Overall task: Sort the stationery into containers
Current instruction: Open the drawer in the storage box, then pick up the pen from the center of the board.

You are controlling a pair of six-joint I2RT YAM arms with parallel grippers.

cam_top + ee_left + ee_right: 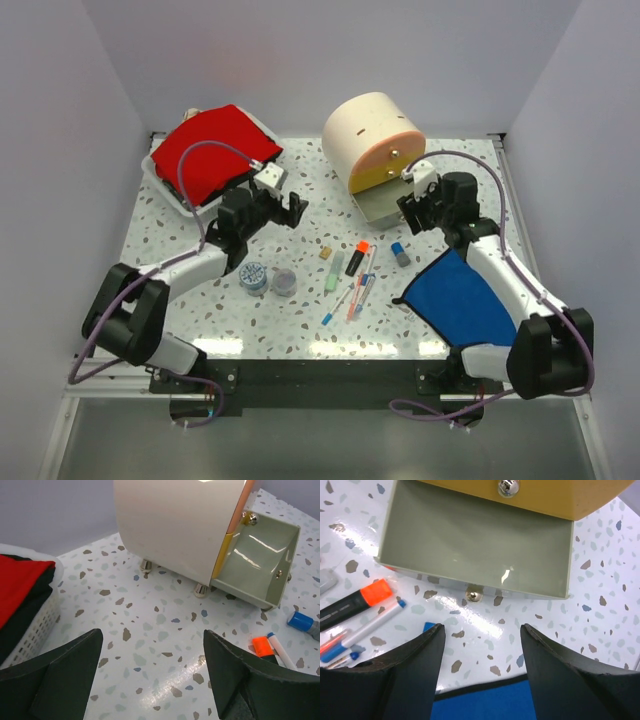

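Speckled table (290, 325) walled; left claw (152, 635), right claw (481, 630) gaping, empty; drawer (470, 540) out.

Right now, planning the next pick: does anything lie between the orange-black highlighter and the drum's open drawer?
Nothing visible does. Only table separates the highlighter from the open drawer; the right gripper hovers open beside the drawer's front.

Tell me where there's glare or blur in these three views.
Top external: bright reflections along the table near edge. Left wrist: glare streaks inside the open drawer; left end effector fingers look soft up close. Right wrist: a small highlight on the drawer floor, shine on the knob.
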